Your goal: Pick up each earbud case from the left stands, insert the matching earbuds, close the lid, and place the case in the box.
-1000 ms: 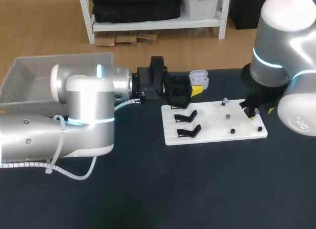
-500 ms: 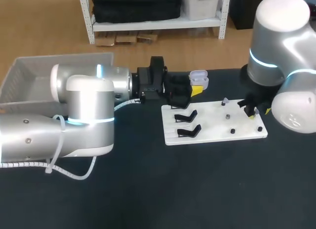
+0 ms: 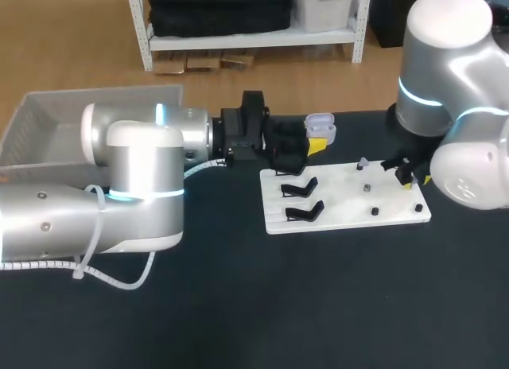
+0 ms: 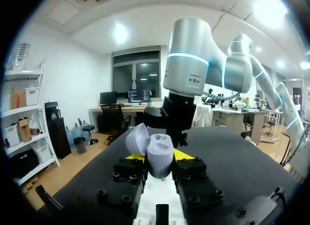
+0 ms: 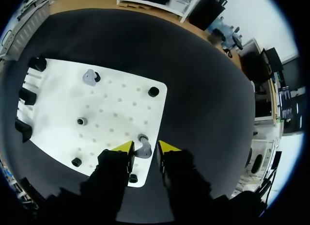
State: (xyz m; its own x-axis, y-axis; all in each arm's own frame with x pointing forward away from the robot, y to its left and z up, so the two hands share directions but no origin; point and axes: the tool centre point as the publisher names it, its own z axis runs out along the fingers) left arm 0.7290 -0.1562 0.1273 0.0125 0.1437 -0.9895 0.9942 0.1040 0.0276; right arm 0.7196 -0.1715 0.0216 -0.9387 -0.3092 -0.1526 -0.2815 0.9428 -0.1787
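- Nearest: left arm (image 3: 135, 186), coming in from the left and stretched low across the black table (image 3: 238, 305), wrist aimed toward the middle.
- Past its elbow: white peg board (image 3: 342, 221), flat on the table with its long side running left to right.
- On the board's left part: black stands (image 3: 303, 212), angled and set one behind another.
- On its right part: small black pegs (image 3: 374, 211), scattered and well apart.
- At the board's right corner: right gripper (image 5: 145, 147), pointing down from the right arm (image 3: 445, 75). Fingers parted and astride an earbud (image 5: 143, 139), with a thin gap on each side and nothing grasped.
- That earbud: pale lavender-grey, seated on the board, rounded head away from the wrist, stem running back between the yellow tips.
- Toward the board's far edge: second earbud (image 3: 362, 163), same colour, just beside a peg and well apart from both grippers.
- Just beyond the board's far left corner: left gripper (image 4: 159, 159), clenched on the earbud case (image 3: 321, 132) and holding it above the table, one yellow tip on each flank.
- Case open, long axis at right angles to the line between the tips, mouth with its two wells turned upward. Lid (image 4: 137, 140) swung back on its hinge, leaning out over one finger.
- Farthest, at the left: white mesh box (image 3: 36, 122), partly hidden behind the left arm.
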